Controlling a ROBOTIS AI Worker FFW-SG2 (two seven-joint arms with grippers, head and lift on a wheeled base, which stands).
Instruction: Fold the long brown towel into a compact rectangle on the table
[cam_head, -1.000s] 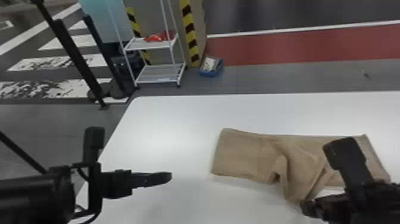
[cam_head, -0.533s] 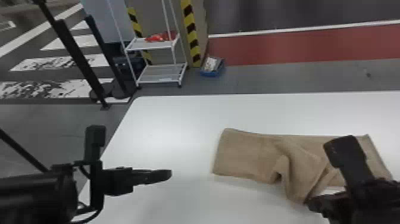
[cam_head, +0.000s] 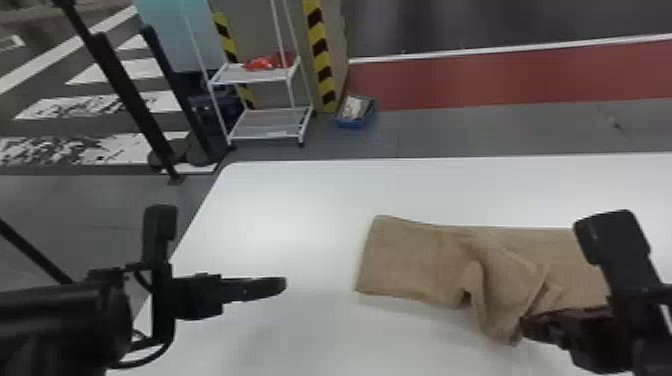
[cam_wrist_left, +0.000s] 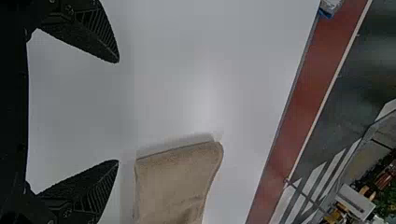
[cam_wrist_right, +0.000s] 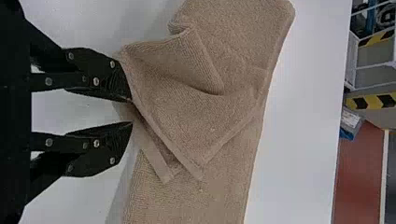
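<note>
A red band (cam_head: 506, 75) crosses the gray floor (cam_head: 502, 125) behind a broad white table (cam_head: 300, 205). Past the table's far left corner stands a white two-shelf cart (cam_head: 270, 131), near a column's yellow-and-black striping (cam_head: 320, 50). On the tabletop, toward the robot's right, the brown towel (cam_head: 402, 260) lies in a long strip running from side to side, its middle rumpled into a raised fold and a loose flap angling out past the near edge. The right gripper (cam_head: 525, 327) is at that flap, its two fingers parted by a narrow gap, one tip against the towel's hem and nothing pinched between them. To the left, well apart from the towel, the left gripper (cam_head: 284, 286) hangs over the table, its fingers spread wide and empty. A blue bin (cam_head: 356, 120) sits on the floor beside the column, and a small red item (cam_head: 260, 64) rests on the cart's upper shelf.
</note>
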